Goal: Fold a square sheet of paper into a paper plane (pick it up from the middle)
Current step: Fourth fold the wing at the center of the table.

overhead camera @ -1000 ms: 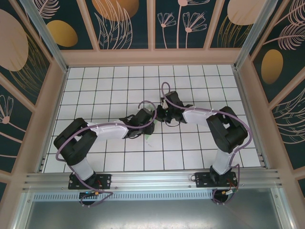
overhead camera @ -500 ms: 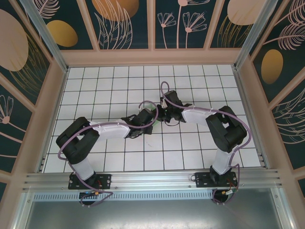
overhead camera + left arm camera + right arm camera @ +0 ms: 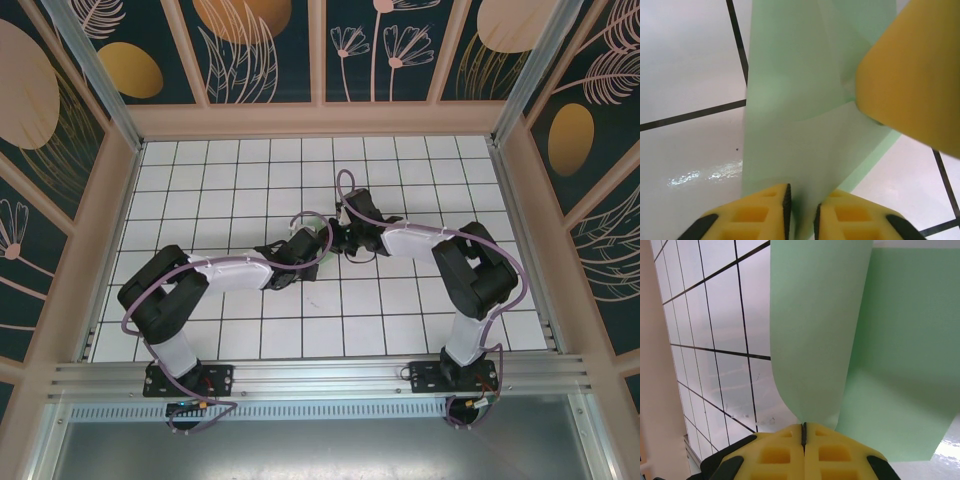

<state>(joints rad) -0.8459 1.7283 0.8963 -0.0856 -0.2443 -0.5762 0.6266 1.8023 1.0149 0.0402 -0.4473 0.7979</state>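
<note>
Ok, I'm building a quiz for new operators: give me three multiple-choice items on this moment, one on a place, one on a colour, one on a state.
1. The left gripper and right gripper meet: A near the middle of the white gridded table; B at its far left corner; C beyond its near edge.
2. The fingers holding the thin mint-green sheet of paper are: A black; B yellow; C blue.
3. The right gripper is: A wide open; B shut on the sheet; C shut on nothing.
Key: 1A, the arms converge mid-table; 2B, both wrist views show yellow fingers; 3B, its jaws pinch the sheet.
</note>
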